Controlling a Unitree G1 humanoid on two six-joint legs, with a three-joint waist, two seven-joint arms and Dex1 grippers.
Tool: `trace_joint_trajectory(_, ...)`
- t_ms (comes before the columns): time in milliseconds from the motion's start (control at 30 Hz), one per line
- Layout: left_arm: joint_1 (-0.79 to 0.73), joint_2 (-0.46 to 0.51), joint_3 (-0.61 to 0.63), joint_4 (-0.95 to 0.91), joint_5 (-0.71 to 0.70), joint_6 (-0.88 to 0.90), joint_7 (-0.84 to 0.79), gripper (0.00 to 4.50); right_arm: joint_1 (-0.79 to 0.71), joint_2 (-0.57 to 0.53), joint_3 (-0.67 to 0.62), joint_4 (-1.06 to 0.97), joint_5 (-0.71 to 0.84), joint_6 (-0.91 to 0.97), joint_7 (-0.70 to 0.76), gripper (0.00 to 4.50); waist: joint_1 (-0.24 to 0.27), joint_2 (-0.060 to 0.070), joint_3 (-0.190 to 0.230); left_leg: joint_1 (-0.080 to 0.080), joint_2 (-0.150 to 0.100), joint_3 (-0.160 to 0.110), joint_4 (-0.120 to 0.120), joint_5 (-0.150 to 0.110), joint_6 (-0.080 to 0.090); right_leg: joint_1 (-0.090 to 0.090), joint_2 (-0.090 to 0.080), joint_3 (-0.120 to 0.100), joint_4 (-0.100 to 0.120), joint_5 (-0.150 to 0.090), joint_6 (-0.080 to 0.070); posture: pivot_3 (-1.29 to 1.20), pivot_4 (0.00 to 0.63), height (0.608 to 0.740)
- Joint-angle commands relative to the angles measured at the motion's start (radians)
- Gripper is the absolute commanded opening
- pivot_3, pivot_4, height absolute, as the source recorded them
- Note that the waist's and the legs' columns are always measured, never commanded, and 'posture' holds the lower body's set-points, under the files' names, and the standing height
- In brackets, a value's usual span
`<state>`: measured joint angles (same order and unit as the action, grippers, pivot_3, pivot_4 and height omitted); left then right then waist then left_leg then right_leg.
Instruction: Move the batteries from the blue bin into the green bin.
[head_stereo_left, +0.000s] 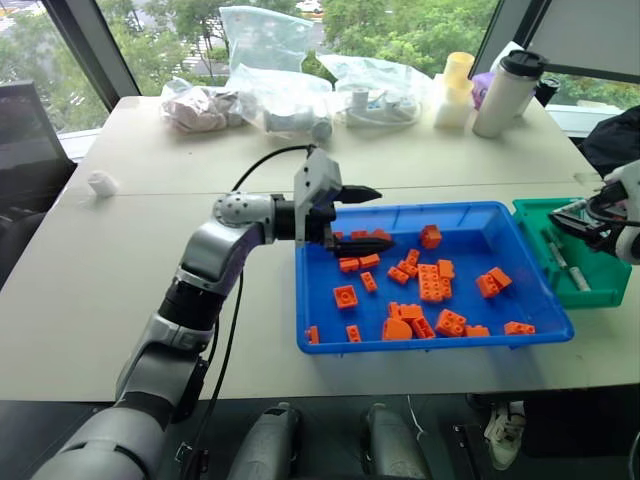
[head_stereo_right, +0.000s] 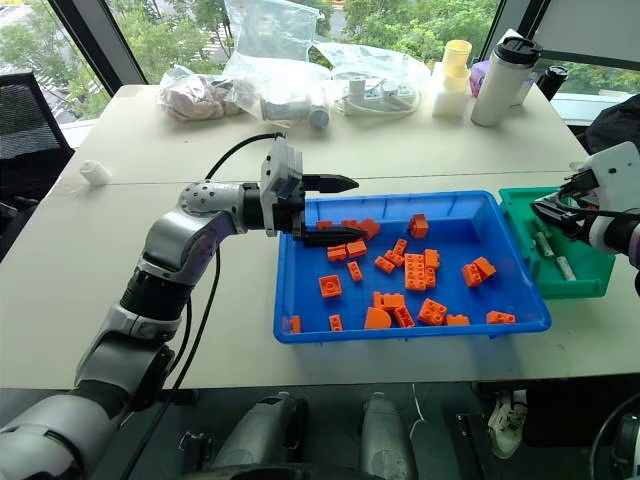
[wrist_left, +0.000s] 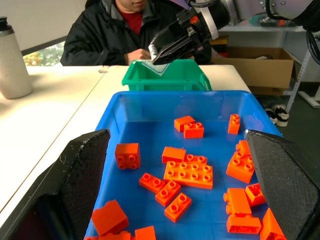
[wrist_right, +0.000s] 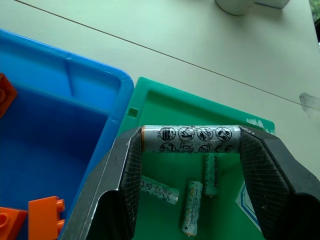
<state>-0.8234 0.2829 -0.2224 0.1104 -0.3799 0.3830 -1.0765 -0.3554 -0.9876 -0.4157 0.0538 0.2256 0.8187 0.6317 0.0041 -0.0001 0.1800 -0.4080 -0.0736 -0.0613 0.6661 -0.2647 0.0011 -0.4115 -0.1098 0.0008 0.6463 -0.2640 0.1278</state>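
The blue bin (head_stereo_left: 430, 342) lies in the middle of the table with several orange bricks (head_stereo_left: 432, 282) scattered in it. My left gripper (head_stereo_left: 381, 215) hangs open over the bin's left end, pointing right, with nothing between its fingers. Just right of it stands the green bin (head_stereo_left: 603, 291). My right gripper (wrist_right: 190, 146) hovers above the green bin (wrist_right: 165, 107), shut on a silver battery (wrist_right: 190, 139) held end to end across its fingers. Three more batteries (wrist_right: 192, 200) lie on the green bin's floor.
A person in a dark jacket (wrist_left: 125, 30) sits beyond the green bin. At the back of the table are plastic bags (head_stereo_left: 290, 90), a pale yellow cup stack (head_stereo_left: 455, 88) and a white tumbler (head_stereo_left: 507, 92). A small white object (head_stereo_left: 102, 183) lies far left.
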Motion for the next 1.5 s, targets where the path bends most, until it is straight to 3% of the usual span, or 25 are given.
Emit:
trace_joint_trajectory(33, -0.012, 0.011, -0.036, -0.008, 0.029, -0.03, -0.044, 4.5, -0.005, 0.023, -0.03, -0.019, -0.012, 0.046, -0.082, 2.2, 0.0, 0.0, 0.0, 0.0, 0.0, 0.0, 0.0, 0.0, 0.0, 0.0, 0.0, 0.0, 0.0, 0.0, 0.0, 0.0, 0.15, 0.74)
trace_joint_trajectory(167, -0.006, 0.012, -0.044, -0.015, 0.039, -0.033, -0.052, 4.5, -0.008, 0.026, -0.021, -0.011, -0.013, 0.058, -0.106, 2.2, 0.004, 0.0, 0.0, 0.0, 0.0, 0.0, 0.0, 0.0, 0.0, 0.0, 0.0, 0.0, 0.0, 0.0, 0.0, 0.0, 0.15, 0.74)
trace_joint_trajectory(333, 0.003, 0.014, -0.038, -0.031, 0.044, -0.027, -0.052, 4.5, -0.008, 0.023, 0.001, -0.006, -0.013, 0.052, -0.109, 4.48, 0.006, 0.0, 0.0, 0.0, 0.0, 0.0, 0.0, 0.0, 0.0, 0.0, 0.0, 0.0, 0.0, 0.0, 0.0, 0.0, 0.15, 0.74)
trace_joint_trajectory(600, 0.012, 0.062, 0.013, -0.046, 0.062, -0.045, -0.005, 4.5, -0.052, 0.044, 0.009, -0.019, -0.007, -0.079, -0.11, 4.48, 0.002, 0.0, 0.0, 0.0, 0.0, 0.0, 0.0, 0.0, 0.0, 0.0, 0.0, 0.0, 0.0, 0.0, 0.0, 0.0, 0.15, 0.74)
trace_joint_trajectory(800, 0.1, 0.221, 0.103, -0.217, 0.015, 0.073, 0.016, 4.5, -0.046, 0.186, -0.011, -0.086, 0.095, -0.32, -0.026, 4.48, -0.019, 0.0, 0.0, 0.0, 0.001, 0.0, -0.001, 0.0, 0.0, 0.0, 0.002, 0.0, 0.0, 0.0, 0.0, 0.0, 0.15, 0.74)
trace_joint_trajectory(1033, 0.262, 0.378, 0.289, -0.441, -0.097, 0.295, 0.124, 4.5, 0.031, 0.263, -0.058, -0.183, 0.248, -0.326, 0.046, 4.48, -0.01, 0.0, 0.0, 0.0, 0.001, -0.002, 0.0, 0.0, 0.0, 0.0, 0.002, 0.001, 0.0, 0.0, 0.0, 0.0, 0.15, 0.74)
trace_joint_trajectory(1200, 0.475, 0.359, 0.447, -0.596, -0.106, 0.422, 0.342, 4.5, 0.14, 0.231, -0.074, -0.239, 0.312, -0.261, 0.103, 4.48, -0.012, 0.0, 0.0, 0.001, 0.001, -0.002, -0.001, -0.002, 0.003, 0.001, 0.001, 0.002, -0.001, 0.0, 0.0, 0.0, 0.15, 0.74)
trace_joint_trajectory(1500, 0.615, 0.276, 0.487, -0.683, -0.161, 0.455, 0.487, 4.5, 0.2, 0.248, -0.061, -0.321, 0.393, -0.201, 0.117, 4.48, -0.007, 0.0, 0.0, 0.001, 0.001, -0.002, -0.001, -0.003, 0.004, 0.001, 0.001, 0.002, 0.0, 0.0, 0.0, 0.0, 0.15, 0.74)
